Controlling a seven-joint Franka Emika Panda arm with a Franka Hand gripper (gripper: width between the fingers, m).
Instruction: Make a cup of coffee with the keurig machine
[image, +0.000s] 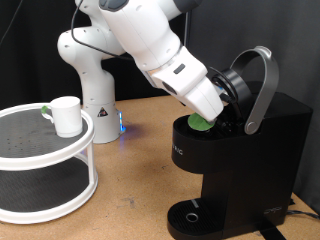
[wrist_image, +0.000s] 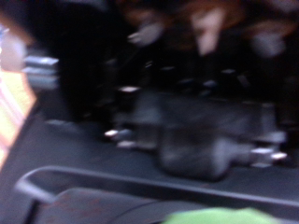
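My gripper (image: 218, 112) reaching into the open keurig machine (image: 235, 165) at four o'clock in the exterior view, lid handle (image: 262, 88) raised, green-topped pod (image: 200, 123) at my fingertips, grip state unclear, white cup (image: 66, 115) on the tiered stand (image: 45, 160) at nine o'clock, wrist view blurred

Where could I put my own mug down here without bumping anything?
Bare wooden table lies between the white two-tier rack and the Keurig machine. The rack's top shelf has room beside the white cup. The round drip tray stands bare. It is crowded at the open brew head, where the gripper sits by a green-topped pod.
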